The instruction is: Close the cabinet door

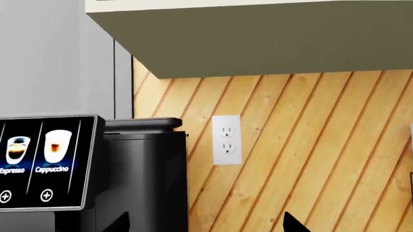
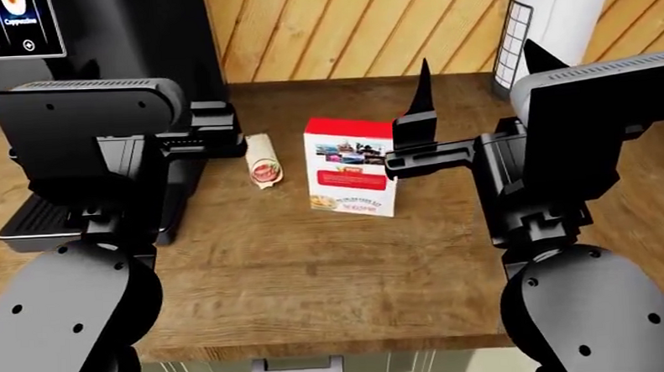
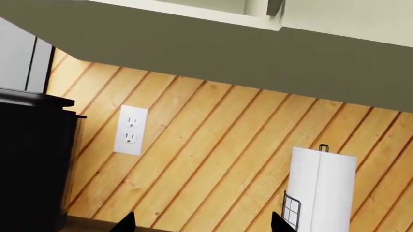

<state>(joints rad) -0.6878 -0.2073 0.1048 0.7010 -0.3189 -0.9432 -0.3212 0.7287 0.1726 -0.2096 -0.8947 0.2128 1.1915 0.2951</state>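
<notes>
both pincers parked low, cabinet way up above the wall outlet

the cabinet (image 3: 258, 43) is seen overhead in both wrist views, well above the wall outlet (image 3: 129, 129), so the coming move is judged to be mostly upward. a pale vertical edge (image 3: 274, 7) near the top of the right wrist view might be the door, but that can't be confirmed; the door's long axis can't be told either. the right pincer (image 3: 200, 223) is shown with tips spread apart, so it's open. the left pincer (image 1: 206, 224) is also seen with tips apart. the right arm is judged nearer that edge. counted: one outlet, one coffee machine (image 1: 96, 169) left of the outlet, one paper towel roll (image 3: 319, 193) right of it, one red box (image 2: 352, 177) and one wrap (image 2: 264, 159) on the surface (image 2: 313, 279) below.
</notes>
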